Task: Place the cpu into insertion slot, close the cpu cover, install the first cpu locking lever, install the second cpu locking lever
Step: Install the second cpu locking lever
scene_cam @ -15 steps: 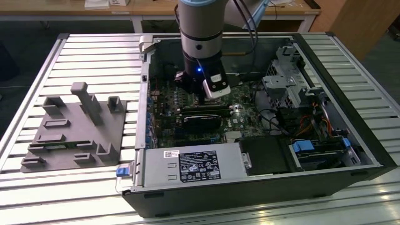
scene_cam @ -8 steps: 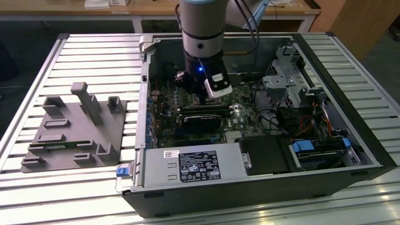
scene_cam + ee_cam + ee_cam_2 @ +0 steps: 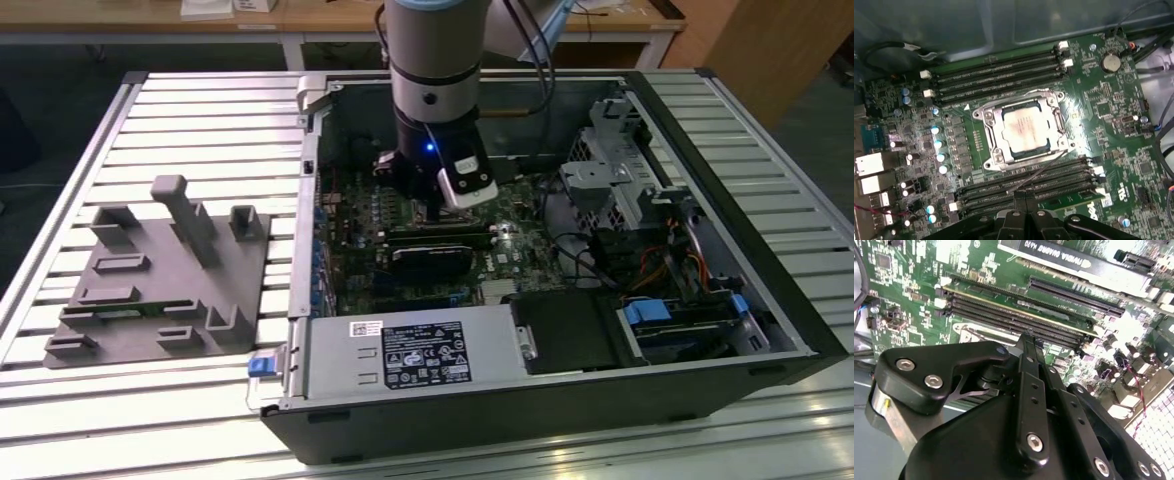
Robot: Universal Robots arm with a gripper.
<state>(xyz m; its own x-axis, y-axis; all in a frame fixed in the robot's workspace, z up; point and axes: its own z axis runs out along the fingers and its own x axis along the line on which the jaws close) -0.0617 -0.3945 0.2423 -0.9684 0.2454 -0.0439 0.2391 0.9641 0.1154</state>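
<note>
Cpu (image 3: 1024, 131) seated in insertion slot (image 3: 1004, 131), cpu cover (image 3: 990, 119) down over it. Fingers (image 3: 1025, 196) pressed together, empty, just short of socket beside thin locking lever (image 3: 1041, 170). Judged step: lever install; next move needs fingertip on lever.

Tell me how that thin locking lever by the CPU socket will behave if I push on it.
The locking lever looks like thin bent wire, so probably springy, not rigid. Being narrow and shiny, it may slip off the gripper. It runs close beside the cpu cover and memory slots, so a slip could strike them.
</note>
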